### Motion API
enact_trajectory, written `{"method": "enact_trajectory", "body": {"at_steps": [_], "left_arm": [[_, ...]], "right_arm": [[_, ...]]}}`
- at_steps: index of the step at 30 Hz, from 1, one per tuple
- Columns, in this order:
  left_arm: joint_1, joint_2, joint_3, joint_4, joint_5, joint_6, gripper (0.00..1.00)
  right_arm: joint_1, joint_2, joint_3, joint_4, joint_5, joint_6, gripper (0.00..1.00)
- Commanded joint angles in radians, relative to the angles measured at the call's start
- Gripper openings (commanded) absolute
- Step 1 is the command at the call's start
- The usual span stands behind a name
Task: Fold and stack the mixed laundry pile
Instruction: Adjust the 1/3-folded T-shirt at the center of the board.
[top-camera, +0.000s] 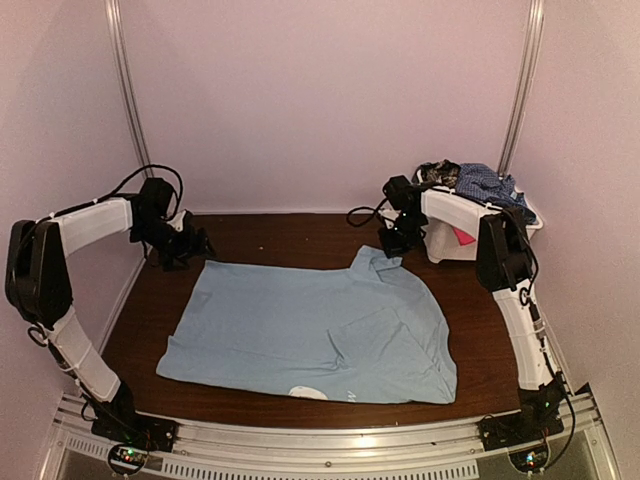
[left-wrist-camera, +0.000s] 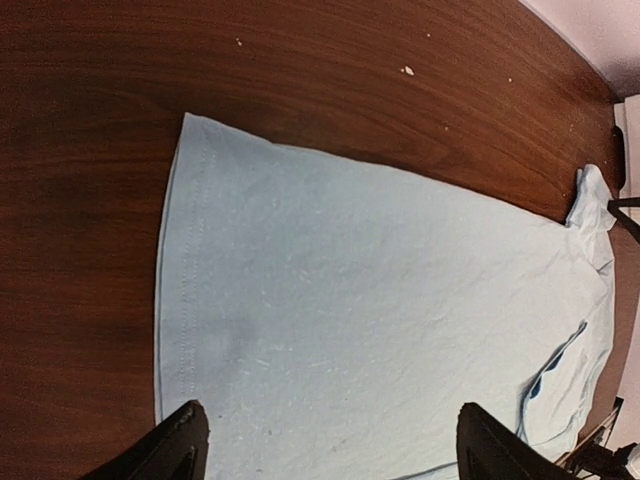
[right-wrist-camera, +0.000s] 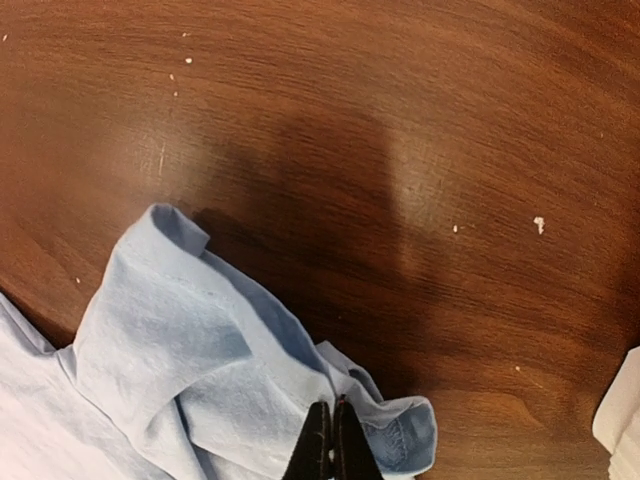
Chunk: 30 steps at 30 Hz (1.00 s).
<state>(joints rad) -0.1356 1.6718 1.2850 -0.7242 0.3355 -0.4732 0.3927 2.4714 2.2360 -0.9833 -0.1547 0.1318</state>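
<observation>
The tabletop (top-camera: 290, 232) carries the light blue T-shirt (top-camera: 310, 330) spread flat beneath both claws, ready for folding. The remaining laundry pile (top-camera: 480, 182) waits just beside the right claw (right-wrist-camera: 331, 445), which pinches shut, apparently on a sleeve (right-wrist-camera: 190, 330) edge to fold it inward. The left claw (left-wrist-camera: 330, 455) hangs wide over the hem (left-wrist-camera: 185, 300).

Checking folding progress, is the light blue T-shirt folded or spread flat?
Mostly spread: the light blue T-shirt lies open on the table; right gripper pinches one bunched sleeve.

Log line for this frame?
left claw: open, above light blue T-shirt | right claw: shut on its sleeve | shirt spread on table
</observation>
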Motion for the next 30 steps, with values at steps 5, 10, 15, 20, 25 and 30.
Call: {"method": "enact_trajectory", "body": {"at_steps": [5,10,15,20,25,30], "left_arm": [[0.022,0.004,-0.023,0.052,0.028,-0.009,0.87],[0.022,0.028,-0.024,0.062,0.025,-0.008,0.87],[0.024,0.055,-0.014,0.065,0.019,-0.003,0.87],[0.024,0.077,0.0,0.075,0.002,0.006,0.87],[0.024,0.111,0.019,0.1,-0.038,0.012,0.87],[0.023,0.202,0.091,0.099,-0.043,0.072,0.87]], "right_arm": [[-0.002,0.01,0.078,0.11,-0.01,-0.003,0.0],[0.006,0.032,0.135,0.224,-0.046,0.003,0.0],[0.022,0.097,0.195,0.277,-0.07,-0.004,0.0],[0.026,0.131,0.198,0.301,-0.02,-0.005,0.06],[0.025,0.106,0.201,0.286,0.045,-0.01,0.53],[0.025,0.015,0.188,0.238,0.059,-0.017,0.75]]}}
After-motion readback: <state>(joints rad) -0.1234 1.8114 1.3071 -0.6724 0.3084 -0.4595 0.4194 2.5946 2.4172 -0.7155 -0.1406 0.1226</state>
